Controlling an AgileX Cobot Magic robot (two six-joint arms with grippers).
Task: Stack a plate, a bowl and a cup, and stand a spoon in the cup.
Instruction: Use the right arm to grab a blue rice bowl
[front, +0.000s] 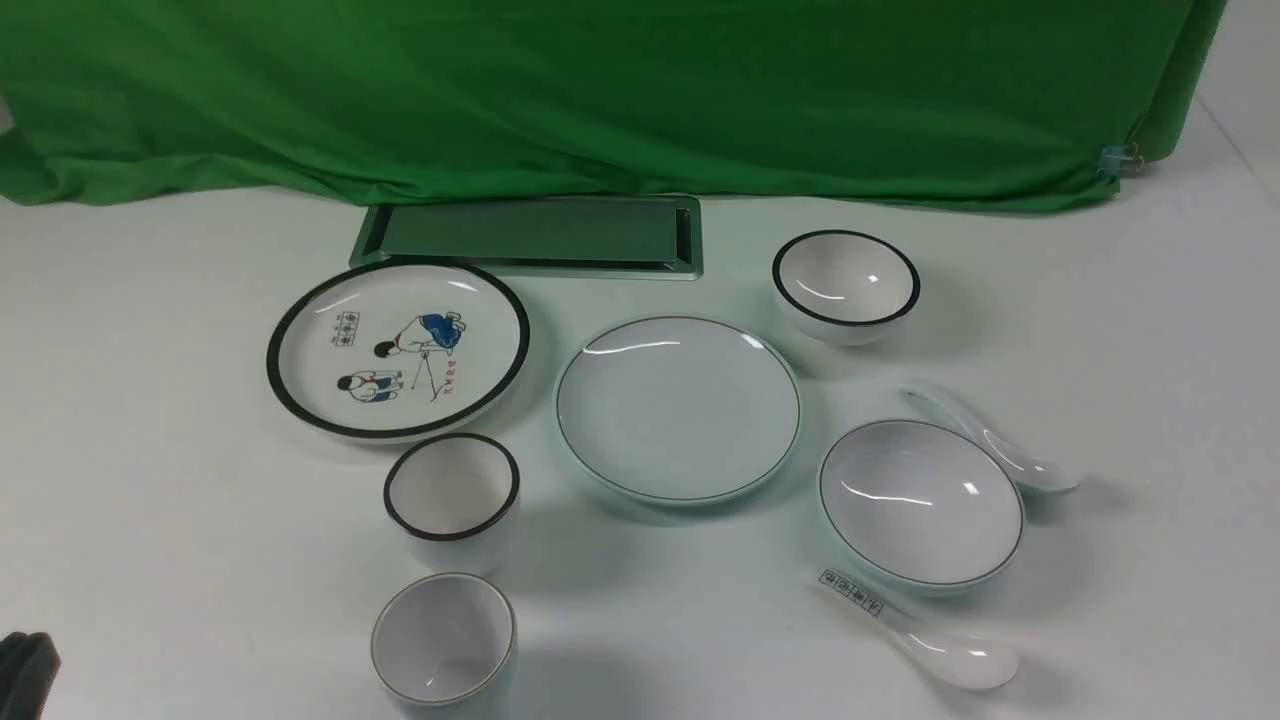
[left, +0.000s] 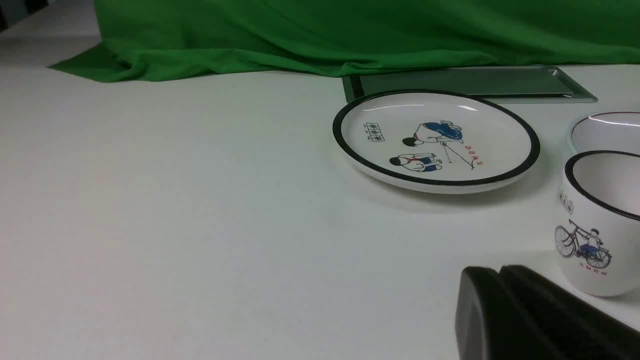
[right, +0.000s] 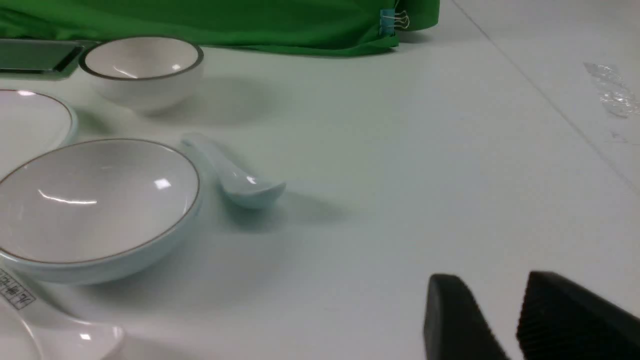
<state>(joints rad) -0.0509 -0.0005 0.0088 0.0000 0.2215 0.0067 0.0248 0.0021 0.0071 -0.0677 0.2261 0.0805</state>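
nearest the robot, the left gripper (left: 499, 274) sits low over the table (front: 180, 480) at the near left corner. its two black pads are pressed together with nothing between them. the right gripper (right: 500, 295) shows only in its own wrist view, low over bare table to the right of the dishes. its pads stand a narrow gap apart and hold nothing.

the cup (front: 443, 640) stands upright and empty at the near edge, left of centre. on the near right lies the lettered spoon (front: 920, 640), scoop to the right, handle running up to the near rim of the bowl (front: 920, 505); i cannot tell if they touch.

just behind the cup stands the black-rimmed cup (front: 452, 497), with a bicycle drawn on its side. the bowl sits upright and empty on the right. the spoon (front: 995, 445) lies just beside the bowl's far right rim, scoop near and right, handle pointing far and left.

the plate (front: 678, 408) lies flat and empty in the middle, between the black-rimmed cup and the bowl. farther left is the picture plate (front: 398, 350), near the plate but apart from it. the black-rimmed bowl (front: 845, 285) stands behind the plate, to the right. the metal tray (front: 530, 238) lies behind the picture plate, in front of the green cloth (front: 600, 90).
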